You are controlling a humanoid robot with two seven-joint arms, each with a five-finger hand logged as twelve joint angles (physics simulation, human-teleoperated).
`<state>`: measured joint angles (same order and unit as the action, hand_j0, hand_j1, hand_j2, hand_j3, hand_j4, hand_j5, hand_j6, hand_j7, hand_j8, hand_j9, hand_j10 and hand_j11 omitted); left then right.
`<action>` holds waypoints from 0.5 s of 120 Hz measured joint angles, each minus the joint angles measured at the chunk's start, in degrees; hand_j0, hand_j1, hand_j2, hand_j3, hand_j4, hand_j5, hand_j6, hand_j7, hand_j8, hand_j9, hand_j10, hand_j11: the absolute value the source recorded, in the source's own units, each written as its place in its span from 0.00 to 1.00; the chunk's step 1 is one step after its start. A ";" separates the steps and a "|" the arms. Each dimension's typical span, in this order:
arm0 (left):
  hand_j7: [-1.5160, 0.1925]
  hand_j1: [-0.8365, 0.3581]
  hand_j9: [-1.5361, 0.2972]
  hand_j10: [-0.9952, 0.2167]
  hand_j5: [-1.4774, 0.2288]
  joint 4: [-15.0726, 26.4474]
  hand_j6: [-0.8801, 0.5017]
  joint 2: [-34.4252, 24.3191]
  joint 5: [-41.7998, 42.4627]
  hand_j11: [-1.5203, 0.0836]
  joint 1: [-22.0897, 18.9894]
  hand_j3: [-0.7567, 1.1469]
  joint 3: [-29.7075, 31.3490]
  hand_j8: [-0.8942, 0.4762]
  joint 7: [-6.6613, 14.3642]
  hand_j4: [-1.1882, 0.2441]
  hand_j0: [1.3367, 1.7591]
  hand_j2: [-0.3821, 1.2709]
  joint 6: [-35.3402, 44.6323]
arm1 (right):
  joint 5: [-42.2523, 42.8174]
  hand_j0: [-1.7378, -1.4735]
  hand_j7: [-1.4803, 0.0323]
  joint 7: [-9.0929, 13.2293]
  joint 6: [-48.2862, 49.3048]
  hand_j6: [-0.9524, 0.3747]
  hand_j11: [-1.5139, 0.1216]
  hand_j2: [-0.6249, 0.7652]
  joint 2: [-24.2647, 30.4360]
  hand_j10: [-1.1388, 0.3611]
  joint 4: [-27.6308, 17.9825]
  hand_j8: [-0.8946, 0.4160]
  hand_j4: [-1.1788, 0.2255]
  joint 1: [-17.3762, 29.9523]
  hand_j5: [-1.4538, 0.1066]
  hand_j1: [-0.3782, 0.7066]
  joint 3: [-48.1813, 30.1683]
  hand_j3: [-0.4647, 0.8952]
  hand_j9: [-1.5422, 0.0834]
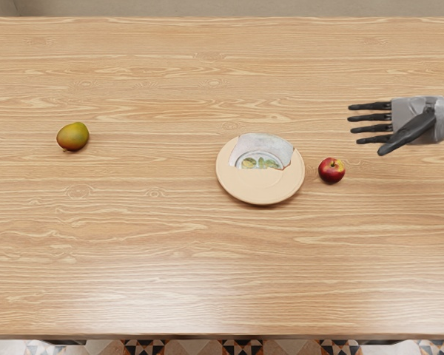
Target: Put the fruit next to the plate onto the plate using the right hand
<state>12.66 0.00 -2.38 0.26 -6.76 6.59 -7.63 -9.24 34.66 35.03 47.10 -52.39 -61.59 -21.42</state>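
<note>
A small red apple (331, 170) lies on the wooden table just right of a tan plate (260, 186). The plate shows a white inset with a green pattern in its back half. My right hand (370, 126) reaches in from the right edge, above and to the right of the apple, well apart from it. Its dark fingers are stretched out straight toward the left and hold nothing. The left arm does not show.
A green and orange mango (72, 136) rests far to the left on the table (207, 251). The table's front edge runs along the bottom, with patterned floor below it.
</note>
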 joint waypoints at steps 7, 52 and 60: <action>0.89 0.99 0.84 0.82 0.87 0.00 0.64 0.00 0.00 0.95 0.00 0.40 0.00 0.65 0.00 0.83 0.76 0.23 0.00 | 0.03 0.30 0.96 0.15 0.00 0.70 0.91 0.45 0.08 0.74 0.39 0.67 0.82 -0.51 0.91 0.05 0.12 0.34 0.93; 0.89 0.99 0.84 0.82 0.87 0.00 0.64 0.00 0.00 0.95 0.00 0.40 0.00 0.65 0.00 0.83 0.76 0.23 0.00 | 19.16 0.30 0.96 0.33 -10.75 0.70 0.90 0.45 -4.33 0.74 -4.38 0.66 0.82 -20.44 0.91 0.06 24.93 0.34 0.93; 0.89 0.99 0.84 0.82 0.87 0.00 0.64 0.00 0.00 0.95 0.00 0.40 0.00 0.65 0.00 0.83 0.76 0.23 0.01 | 21.05 0.30 0.96 0.34 -17.75 0.70 0.90 0.45 -7.77 0.74 -6.21 0.66 0.82 -26.57 0.91 0.06 32.04 0.34 0.93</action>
<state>12.66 0.00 -2.38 0.26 -6.76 6.59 -7.63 11.81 35.00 17.28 39.33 -58.60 -88.16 10.62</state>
